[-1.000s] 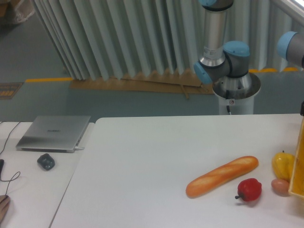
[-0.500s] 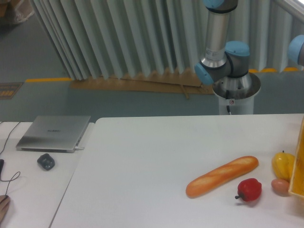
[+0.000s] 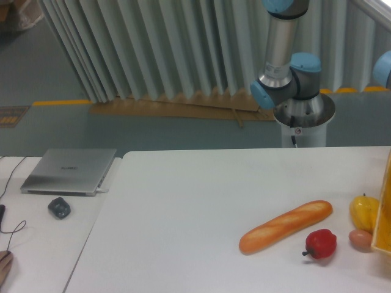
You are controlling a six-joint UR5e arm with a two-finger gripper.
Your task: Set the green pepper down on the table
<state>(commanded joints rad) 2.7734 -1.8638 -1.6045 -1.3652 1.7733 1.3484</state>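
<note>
White matte table (image 3: 183,207) fills most of the view, and no green pepper lies on it; I cannot find that pepper anywhere in the picture. Only my arm's base and lower joints (image 3: 287,85) show behind the far edge; my gripper is out of the picture, so I cannot say how wide it stands or whether it carries anything. I judge the task to be at the fetching or carrying step, with the placing not yet done; if the pepper is in my grasp out of view, the next move calls for bringing it down over bare tabletop and letting go gently so the lobed body does not roll. Along the right side lie a baguette (image 3: 285,226), a red pepper (image 3: 321,243) just beside it, a yellow pepper (image 3: 364,212), an egg (image 3: 360,239) and the edge of a yellow box (image 3: 385,213); I should keep clear of that cluster. The broad left and middle offer room. A closed laptop (image 3: 68,171) and a dark mouse (image 3: 59,208) sit on the lower desk (image 3: 36,256) at left.
</note>
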